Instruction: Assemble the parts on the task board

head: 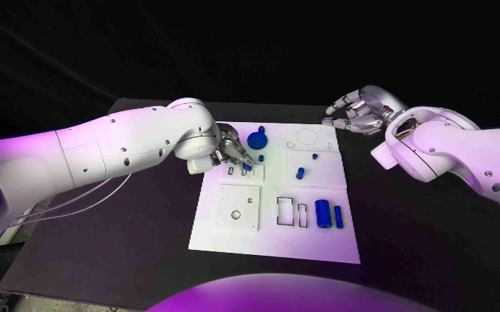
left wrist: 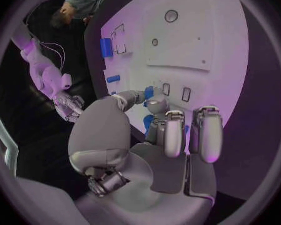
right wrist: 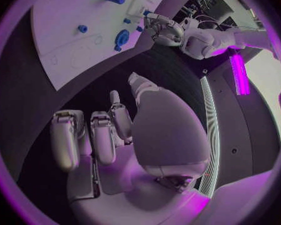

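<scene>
Task board (head: 273,243) nearest; left robot hand (head: 231,150) pinches small blue part (left wrist: 149,92), right robot hand (head: 352,115) curled, nothing held.

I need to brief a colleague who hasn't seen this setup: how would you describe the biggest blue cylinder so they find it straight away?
Start at the white task board in the middle of the black table. Go to its near right corner, beside two dark-outlined rectangular slots. Of the two blue parts lying there, the big blue cylinder is the fat one; its neighbour, the slim blue pin, is much thinner.
</scene>
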